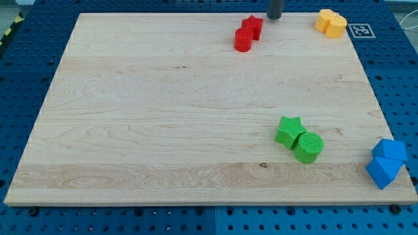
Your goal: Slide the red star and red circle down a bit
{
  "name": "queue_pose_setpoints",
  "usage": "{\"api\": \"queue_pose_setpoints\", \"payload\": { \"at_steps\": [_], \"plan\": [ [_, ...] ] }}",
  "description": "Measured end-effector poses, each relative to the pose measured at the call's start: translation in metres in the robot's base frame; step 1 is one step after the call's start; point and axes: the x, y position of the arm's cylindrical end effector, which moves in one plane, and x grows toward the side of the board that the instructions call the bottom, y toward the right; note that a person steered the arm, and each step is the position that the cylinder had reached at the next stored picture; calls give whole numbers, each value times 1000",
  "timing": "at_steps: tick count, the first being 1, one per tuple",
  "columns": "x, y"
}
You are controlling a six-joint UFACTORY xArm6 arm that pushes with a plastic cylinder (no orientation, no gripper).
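The red star (253, 27) lies near the view's top edge of the wooden board (163, 117), right of centre. The red circle (243, 40) touches it at its lower left. My tip (274, 17) stands at the board's top edge, just to the right of and slightly above the red star, a small gap apart from it. The rod runs out of the view's top.
A yellow block pair (331, 23), a heart shape among them, sits at the top right corner. A green star (289, 131) and green circle (308, 147) touch at the lower right. Two blue blocks (386, 162) sit at the right edge.
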Motion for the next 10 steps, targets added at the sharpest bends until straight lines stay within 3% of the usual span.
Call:
{"api": "queue_pose_setpoints", "payload": {
  "at_steps": [6,10],
  "plan": [
    [13,-38],
    [59,-53]
  ]
}}
